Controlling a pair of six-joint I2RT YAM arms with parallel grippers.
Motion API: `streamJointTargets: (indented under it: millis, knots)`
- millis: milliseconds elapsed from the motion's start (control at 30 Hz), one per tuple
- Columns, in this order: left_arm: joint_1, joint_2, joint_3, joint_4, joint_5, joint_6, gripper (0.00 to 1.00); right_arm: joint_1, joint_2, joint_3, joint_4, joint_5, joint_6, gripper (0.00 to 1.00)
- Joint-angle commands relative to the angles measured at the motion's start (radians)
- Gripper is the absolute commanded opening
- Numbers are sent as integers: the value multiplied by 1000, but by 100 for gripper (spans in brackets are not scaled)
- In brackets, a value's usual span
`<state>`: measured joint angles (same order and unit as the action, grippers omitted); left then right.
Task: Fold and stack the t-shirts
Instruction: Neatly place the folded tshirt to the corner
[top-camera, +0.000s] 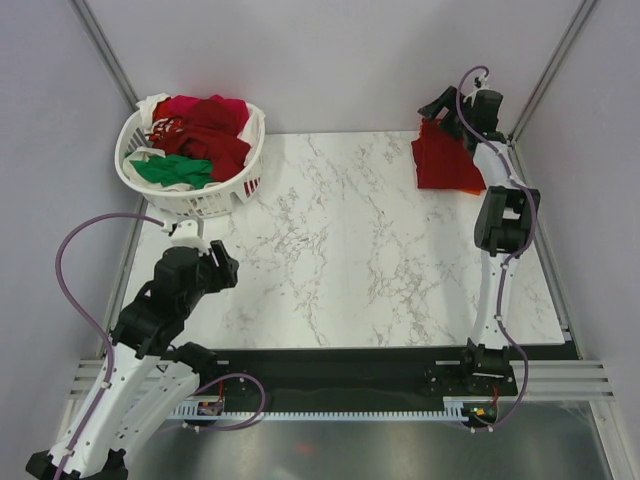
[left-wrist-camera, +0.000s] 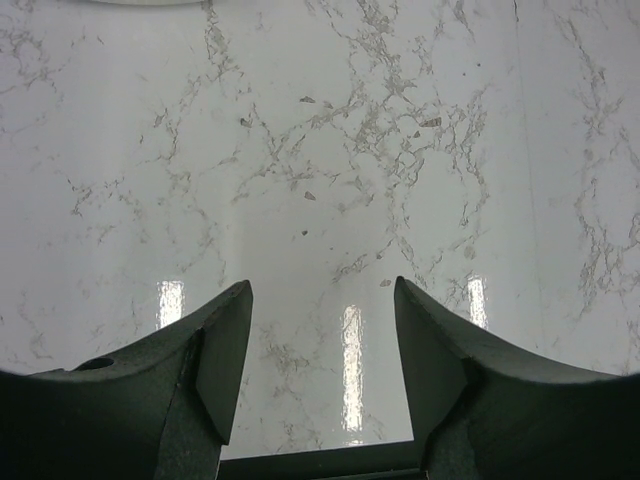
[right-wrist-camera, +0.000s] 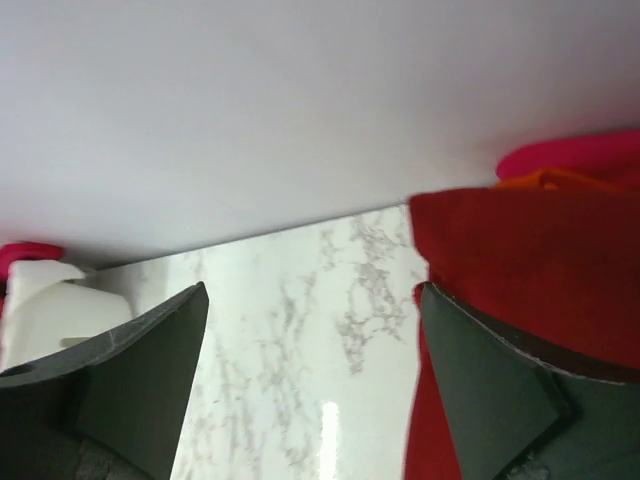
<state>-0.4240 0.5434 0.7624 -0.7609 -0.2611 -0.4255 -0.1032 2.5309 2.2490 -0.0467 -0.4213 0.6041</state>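
Observation:
A folded stack with a dark red t-shirt (top-camera: 445, 160) on top lies at the table's far right. In the right wrist view the dark red shirt (right-wrist-camera: 530, 270) has an orange edge (right-wrist-camera: 540, 181) and a magenta shirt (right-wrist-camera: 585, 155) beyond it. My right gripper (top-camera: 437, 106) (right-wrist-camera: 312, 300) is open and empty at the stack's far left corner, above the red cloth. A white basket (top-camera: 190, 205) at the far left holds dark red (top-camera: 220, 140), magenta (top-camera: 190, 105), green (top-camera: 175, 170) and white (top-camera: 150, 104) shirts. My left gripper (top-camera: 222, 260) (left-wrist-camera: 322, 290) is open and empty over bare marble, near the basket.
The marble table top (top-camera: 340, 250) spreads between basket and stack. Grey walls with metal posts enclose the back and sides. The basket (right-wrist-camera: 50, 300) shows far left in the right wrist view. A black rail with cables runs along the near edge (top-camera: 340, 385).

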Motion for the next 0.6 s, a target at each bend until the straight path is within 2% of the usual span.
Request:
streamJointTargets:
  millis: [0, 67, 100, 167, 200, 233, 333, 367, 400, 467, 567]
  knots:
    - [2, -17, 3, 38, -10, 10, 66, -30, -326, -34, 10, 23, -43, 95]
    - [4, -28, 3, 37, -3, 13, 66, -27, -418, -112, 7, 4, -20, 98]
    - [4, -31, 3, 38, 2, 16, 66, -24, -517, -152, 7, -8, -11, 98]
    - [4, -33, 5, 40, 19, 21, 66, 0, -633, -322, 7, -4, 25, 98]
    - [4, -33, 8, 38, 25, 22, 67, 17, -750, -385, 4, -2, 26, 98]
    - [4, -31, 8, 43, 32, 24, 67, 37, -814, -516, -1, 4, 19, 98]
    - [4, -26, 6, 46, 48, 27, 68, 178, -1055, -757, -67, 82, -42, 98]
    - [2, -26, 5, 49, 54, 27, 69, 285, -1113, -811, -94, 120, -100, 98]
    - [2, -23, 5, 49, 57, 28, 69, 340, -1212, -859, -149, 148, -133, 98]
    - [2, -16, 5, 52, 65, 31, 70, 484, -1303, -1003, -215, 258, -156, 98]
    - [2, 18, 15, 54, 78, 34, 70, 562, -1454, -1169, -304, 344, -156, 98]
